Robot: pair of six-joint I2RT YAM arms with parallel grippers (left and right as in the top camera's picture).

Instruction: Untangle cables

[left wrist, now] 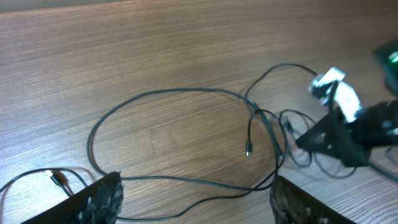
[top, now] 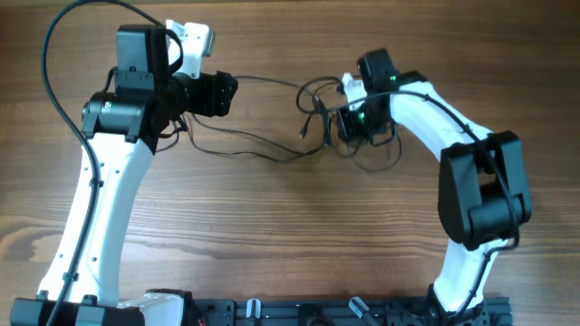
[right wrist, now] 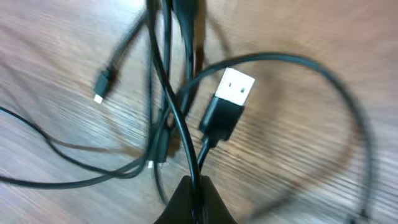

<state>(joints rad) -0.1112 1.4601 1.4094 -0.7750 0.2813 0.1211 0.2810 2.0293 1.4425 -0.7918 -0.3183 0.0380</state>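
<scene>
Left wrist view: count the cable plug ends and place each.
2. One plug lies inside the big cable loop, mid-frame; the other plug sits lower left. More may be hidden in the blurred tangle at right.

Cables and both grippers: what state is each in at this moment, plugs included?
cables: tangled; one wide loop lies flat on the table, and strands cross beside the right gripper.
left gripper: open, fingers wide apart, holding nothing.
right gripper: shut on one strand of the cables.
USB plug: unconnected, metal end bare.
small plug: unconnected.
</scene>
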